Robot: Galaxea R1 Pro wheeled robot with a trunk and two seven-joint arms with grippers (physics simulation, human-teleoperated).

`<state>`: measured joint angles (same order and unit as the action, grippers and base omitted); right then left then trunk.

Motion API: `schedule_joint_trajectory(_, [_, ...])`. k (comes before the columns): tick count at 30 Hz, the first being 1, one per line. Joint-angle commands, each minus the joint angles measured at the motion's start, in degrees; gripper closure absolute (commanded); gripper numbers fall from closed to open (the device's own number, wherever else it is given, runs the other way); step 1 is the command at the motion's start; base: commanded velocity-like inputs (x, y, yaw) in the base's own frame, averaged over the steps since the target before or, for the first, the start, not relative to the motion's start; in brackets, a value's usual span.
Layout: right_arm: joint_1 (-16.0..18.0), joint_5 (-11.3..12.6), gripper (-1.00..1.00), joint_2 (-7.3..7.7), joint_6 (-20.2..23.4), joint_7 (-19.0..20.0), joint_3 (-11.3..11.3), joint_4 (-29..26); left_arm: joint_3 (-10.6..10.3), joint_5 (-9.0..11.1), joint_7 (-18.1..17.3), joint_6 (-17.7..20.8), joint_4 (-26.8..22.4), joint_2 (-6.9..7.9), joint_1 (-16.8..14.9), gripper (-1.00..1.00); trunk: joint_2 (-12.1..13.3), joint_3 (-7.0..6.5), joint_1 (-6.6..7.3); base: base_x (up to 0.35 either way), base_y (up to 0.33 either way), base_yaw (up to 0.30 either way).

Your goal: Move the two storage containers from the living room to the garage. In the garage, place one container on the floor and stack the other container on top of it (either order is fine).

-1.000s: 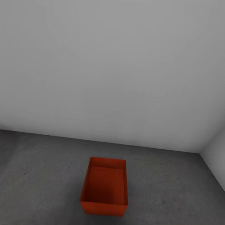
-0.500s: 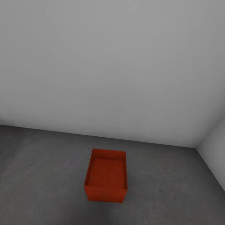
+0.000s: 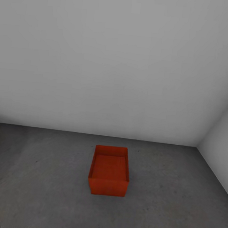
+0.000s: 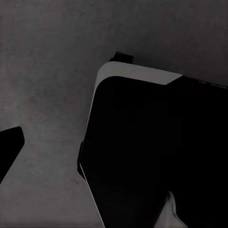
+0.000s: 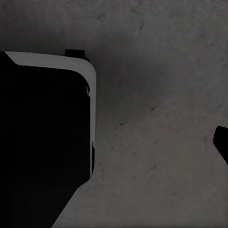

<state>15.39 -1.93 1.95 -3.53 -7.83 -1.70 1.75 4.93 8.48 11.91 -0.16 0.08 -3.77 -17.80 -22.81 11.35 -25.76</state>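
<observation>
A plain far wall [image 3: 112,58] spans the scene from left to right, white-grey and unmarked, with no door, window or fitting on it. Its shade is lighter low down and slightly darker toward the top. Its lower edge runs as a straight, nearly level line across the view. On the right a second wall [image 3: 222,158] of the same pale colour comes nearer at an angle, a little brighter than the far one. The two meet in a vertical corner seam [image 3: 216,128] at the far right.
</observation>
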Motion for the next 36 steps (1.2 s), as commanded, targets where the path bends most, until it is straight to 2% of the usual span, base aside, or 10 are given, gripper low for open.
schedule_joint_trajectory(1, [0.1, -0.2, -1.0, -0.01, -0.3, -0.2, -0.1, 0.2, 0.4, 0.1, 0.1, 0.0, 0.0, -0.02, 0.0, -1.0, -0.1, 0.03, -0.02, -0.05, 0.0, 0.072])
schedule_joint_trajectory(13, [0.0, -0.1, -1.0, -0.12, -0.5, -0.2, -0.1, 0.2, 0.4, 0.1, 0.0, 0.0, 0.0, 0.05, 0.9, -1.0, -0.1, -0.96, -0.02, -0.007, 0.0, 0.084])
schedule_joint_trajectory(23, [-2.3, 0.1, -1.0, -0.09, -0.8, 0.0, -0.1, 0.3, 0.4, 0.0, 0.0, 0.0, 0.0, 0.74, 1.3, -1.0, -0.1, -1.81, -0.02, 0.0, 0.0, 0.081])
schedule_joint_trajectory(27, [-3.6, 0.1, -1.0, -0.11, -0.9, 1.3, -0.1, 0.3, 0.4, 0.0, 0.0, -0.1, 0.0, 0.79, 1.5, -1.0, -0.1, -2.16, -0.02, 0.0, 0.0, 0.063])
schedule_joint_trajectory(36, [-3.9, 0.2, -1.0, -0.15, -0.8, 2.6, -0.1, 0.3, 0.4, 0.0, 0.0, -0.2, 0.0, 0.8, 1.5, -1.0, -0.1, -2.95, -0.02, 0.0, 0.0, 0.013])
